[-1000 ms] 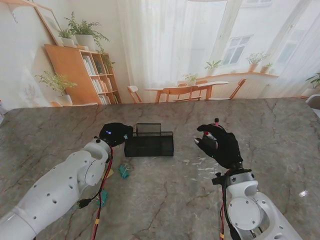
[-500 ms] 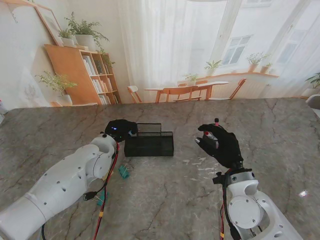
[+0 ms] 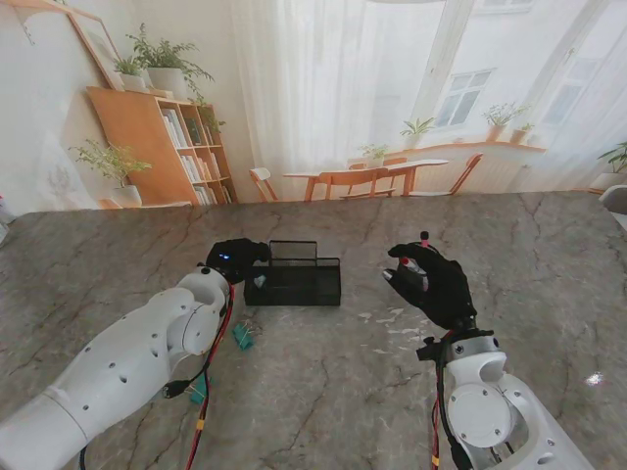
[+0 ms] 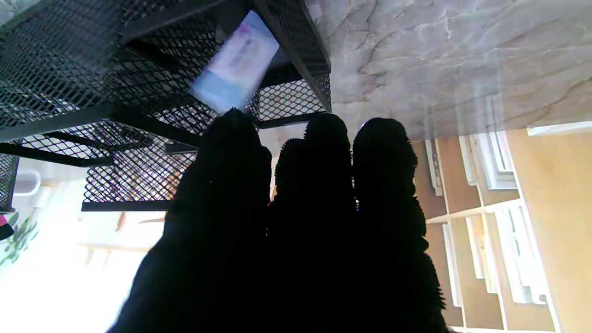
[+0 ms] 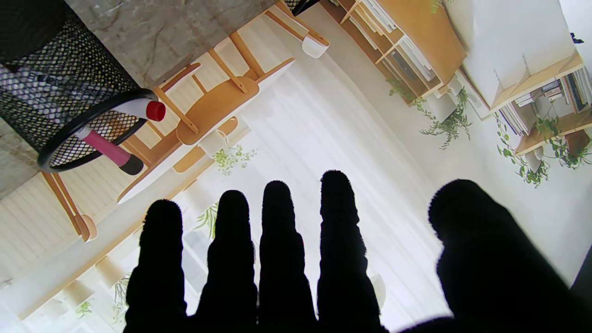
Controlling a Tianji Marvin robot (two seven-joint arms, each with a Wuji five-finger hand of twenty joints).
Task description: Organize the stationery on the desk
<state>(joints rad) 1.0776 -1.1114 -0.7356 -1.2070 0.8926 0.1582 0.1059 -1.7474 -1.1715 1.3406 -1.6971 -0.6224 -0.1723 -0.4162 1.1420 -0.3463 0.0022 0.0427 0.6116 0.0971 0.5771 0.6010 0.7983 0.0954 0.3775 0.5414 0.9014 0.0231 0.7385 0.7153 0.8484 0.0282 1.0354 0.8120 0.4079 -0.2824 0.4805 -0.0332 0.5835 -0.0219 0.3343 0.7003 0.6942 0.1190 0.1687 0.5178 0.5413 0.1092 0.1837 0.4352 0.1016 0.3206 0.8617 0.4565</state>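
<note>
— Inspector: Position and axis of the mesh organizer [image 3: 293, 280]?

— Assistant: Mid-table [image 3: 323, 392], long axis running left to right. A blurred pale card [image 4: 233, 69] sits tilted inside one compartment.

— Inspector: Left hand [image 3: 235, 258]?

— Assistant: At the organizer's left end, fingers [image 4: 231, 152] bunched together, one tip at the card; whether it grips, I cannot tell.

— Inspector: Right hand [image 3: 428, 282]?

— Assistant: Raised off the table, well right of the organizer, fingers [image 5: 277, 217] spread, holding nothing.

— Inspector: Smaller items?

— Assistant: Teal clips [image 3: 242, 337] lie nearer to me, beside the left forearm.

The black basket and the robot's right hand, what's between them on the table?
In the stand view, only bare marble table separates the black mesh organizer from the right hand.
</note>
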